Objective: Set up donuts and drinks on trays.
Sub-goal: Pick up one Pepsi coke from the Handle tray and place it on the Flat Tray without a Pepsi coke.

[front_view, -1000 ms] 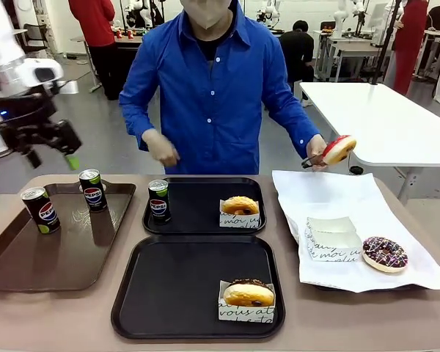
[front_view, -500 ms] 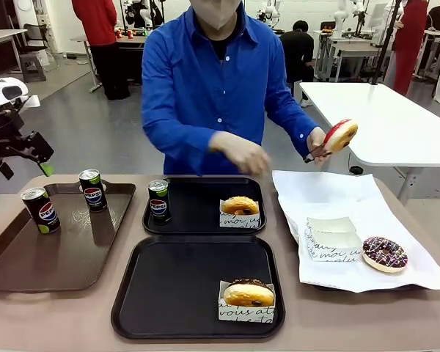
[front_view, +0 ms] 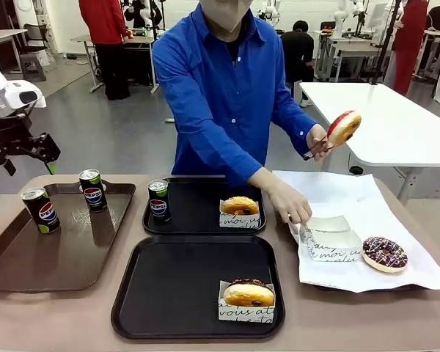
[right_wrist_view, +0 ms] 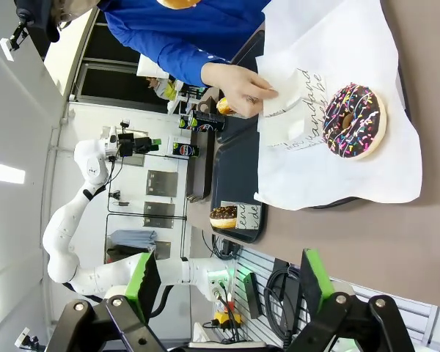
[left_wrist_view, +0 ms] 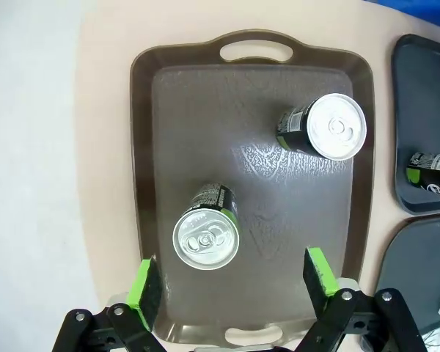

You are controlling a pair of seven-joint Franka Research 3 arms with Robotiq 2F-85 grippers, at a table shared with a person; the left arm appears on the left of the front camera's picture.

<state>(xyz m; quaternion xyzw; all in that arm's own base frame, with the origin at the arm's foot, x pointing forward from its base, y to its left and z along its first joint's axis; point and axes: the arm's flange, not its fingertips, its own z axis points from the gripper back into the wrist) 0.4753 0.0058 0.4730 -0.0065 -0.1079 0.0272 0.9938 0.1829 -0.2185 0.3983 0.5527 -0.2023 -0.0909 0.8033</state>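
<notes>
Donuts lie in four places. One sleeved donut (front_view: 240, 206) rests on the far black tray (front_view: 198, 218), to the right of a Pepsi can (front_view: 158, 199) that stands upright at the left side of this tray. A chocolate donut (front_view: 248, 294), also in a paper sleeve, lies in the near right corner of the near black tray (front_view: 183, 286). A sprinkled donut (front_view: 384, 253) lies bare on the white paper sheet (front_view: 337, 192) at the right side of the desk (front_view: 337, 323). The person's raised hand (front_view: 317, 141) holds tongs (front_view: 309, 155) that grip a red-topped donut (front_view: 343, 127) well above the paper. The person's other hand (front_view: 293, 208) touches the stack of empty sleeves (front_view: 334, 238) on the sheet.

On the brown tray (front_view: 66, 257) a far can (front_view: 93, 190) and a near can (front_view: 41, 210) stand upright, apart from each other.

The left gripper (front_view: 28, 163) hangs in the air above the left end of the desk. Its fingers are apart, and its wrist view looks straight down on the brown tray and both cans. The right gripper (right_wrist_view: 227, 279) has its fingers apart as well; beyond them lies the sprinkled donut on the sheet.
</notes>
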